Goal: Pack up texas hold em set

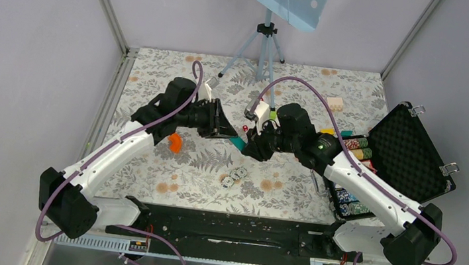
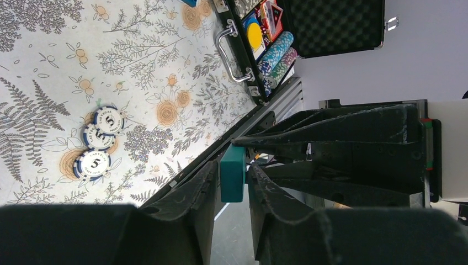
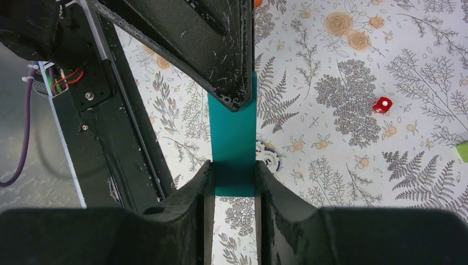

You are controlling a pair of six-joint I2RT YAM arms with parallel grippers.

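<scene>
Currently your black foam-lined case (image 1: 409, 152) lies open; 3 chips (image 2: 98, 137), 1 red die (image 3: 382, 104) on bench (image 1: 181, 166); both jaws grip 1 teal brick (image 3: 233, 143).

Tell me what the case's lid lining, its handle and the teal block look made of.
Lid lining: black foam, probably; matte, egg-crate dimples.
Handle: likely metal, shiny silver with bright glints.
Teal block: probably plastic; smooth, uniform colour, crisp edges.

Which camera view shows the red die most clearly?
The right wrist view: there the red die is large and sharp, and its white pips can be seen. The top external view shows the die only as a tiny red speck. The left wrist view does not show it.
</scene>
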